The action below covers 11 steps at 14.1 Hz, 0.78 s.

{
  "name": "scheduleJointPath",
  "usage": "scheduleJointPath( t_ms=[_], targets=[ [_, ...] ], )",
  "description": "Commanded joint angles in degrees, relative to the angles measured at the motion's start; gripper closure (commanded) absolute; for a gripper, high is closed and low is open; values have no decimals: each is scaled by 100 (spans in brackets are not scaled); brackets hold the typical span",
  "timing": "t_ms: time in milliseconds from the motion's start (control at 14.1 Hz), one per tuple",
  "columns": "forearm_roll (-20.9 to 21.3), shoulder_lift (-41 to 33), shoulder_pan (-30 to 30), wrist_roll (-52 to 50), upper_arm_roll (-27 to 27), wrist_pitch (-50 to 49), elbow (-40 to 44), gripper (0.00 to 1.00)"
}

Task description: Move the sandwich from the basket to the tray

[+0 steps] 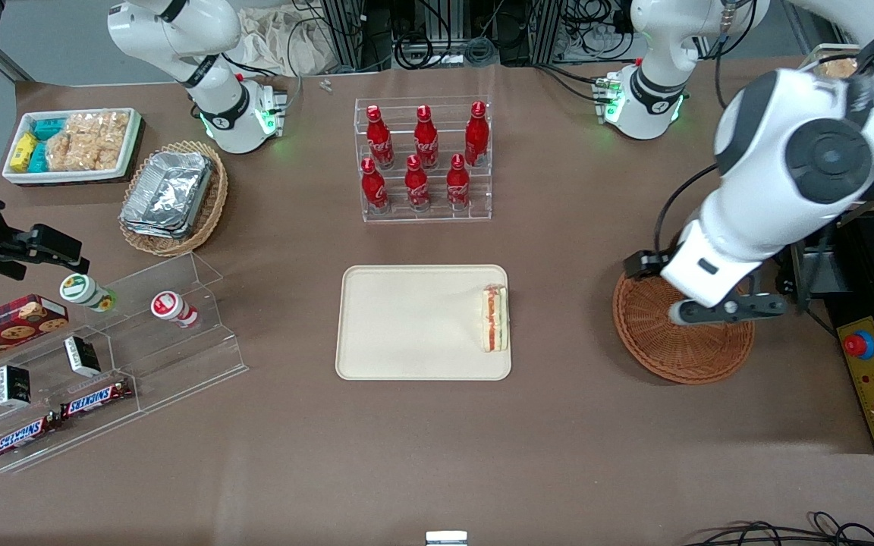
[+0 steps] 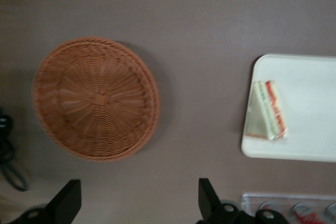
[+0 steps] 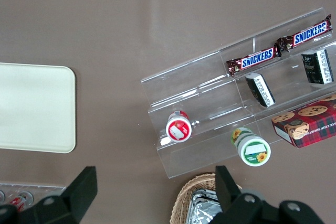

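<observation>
The sandwich [image 1: 494, 318] lies on the cream tray [image 1: 407, 322], at the tray's edge nearest the working arm; its red and green filling shows. In the left wrist view the sandwich [image 2: 268, 111] rests on the tray [image 2: 307, 77]. The reddish-brown basket [image 1: 680, 353] is empty and sits beside the tray, toward the working arm's end of the table; the left wrist view shows the whole basket [image 2: 96, 98]. My left gripper [image 1: 710, 307] hangs above the basket, open and empty, with its fingers wide apart [image 2: 139, 195].
A clear rack of red bottles [image 1: 423, 163] stands farther from the camera than the tray. A tan basket with foil trays [image 1: 171, 199], a white snack bin [image 1: 73, 144] and a clear snack stand [image 1: 103, 356] lie toward the parked arm's end. A yellow control box [image 1: 873, 375] sits beside the basket.
</observation>
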Motion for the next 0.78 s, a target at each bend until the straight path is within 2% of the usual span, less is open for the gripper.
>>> scheduleJointPath(
  t_ms=[0,142,355,426,497,710],
  targets=[
    [-299,-389,3,640,449,-529,-3,0],
    [-703,-608,-6,815,1002,-837,-20,0],
    [-626,-1258,-6,1369,1311,-795,-625,0],
    [-477,-1443,-6,1475,1330,-681,-792,0],
    [-345,-1540,-6,1485,1338,-567,-890,0],
    [-335,-1778,3,1485,1470,-522,-1119,0]
  ],
)
